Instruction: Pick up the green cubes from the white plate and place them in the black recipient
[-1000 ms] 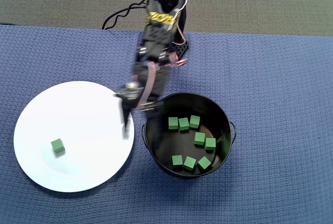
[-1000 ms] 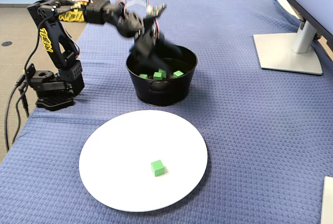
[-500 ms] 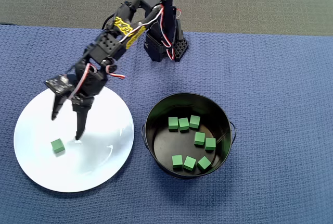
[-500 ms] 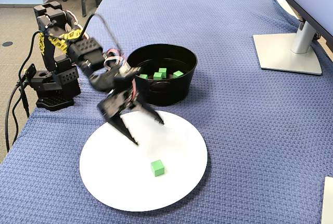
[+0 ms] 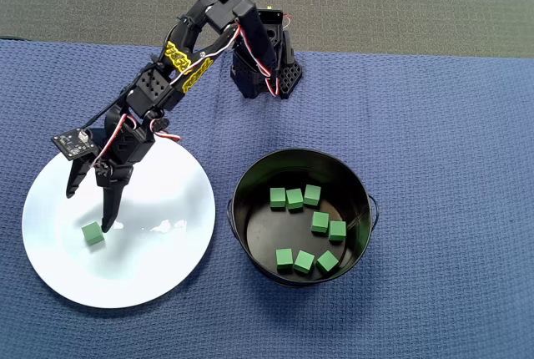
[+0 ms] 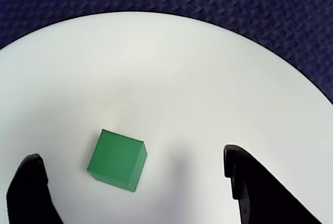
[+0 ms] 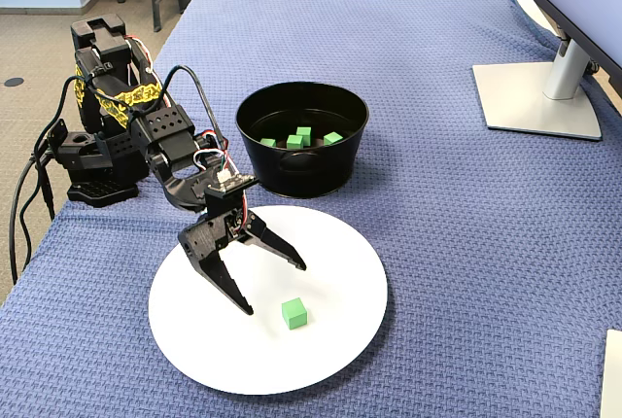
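Observation:
One green cube (image 5: 93,233) lies alone on the white plate (image 5: 158,267) at the lower left of the overhead view. My gripper (image 5: 88,209) is open just above the plate, its black fingers (image 6: 31,193) spread wide either side of the cube (image 6: 117,160) and not touching it. In the fixed view the cube (image 7: 294,314) sits just in front of the gripper (image 7: 274,289) on the plate (image 7: 335,253). The black recipient (image 5: 360,188) stands right of the plate and holds several green cubes (image 5: 294,199). It also shows in the fixed view (image 7: 311,173), behind the plate.
A blue woven cloth (image 5: 450,125) covers the table. The arm's base (image 5: 263,67) stands at the back, near the table's left edge in the fixed view (image 7: 92,160). A monitor stand (image 7: 539,97) sits at the far right.

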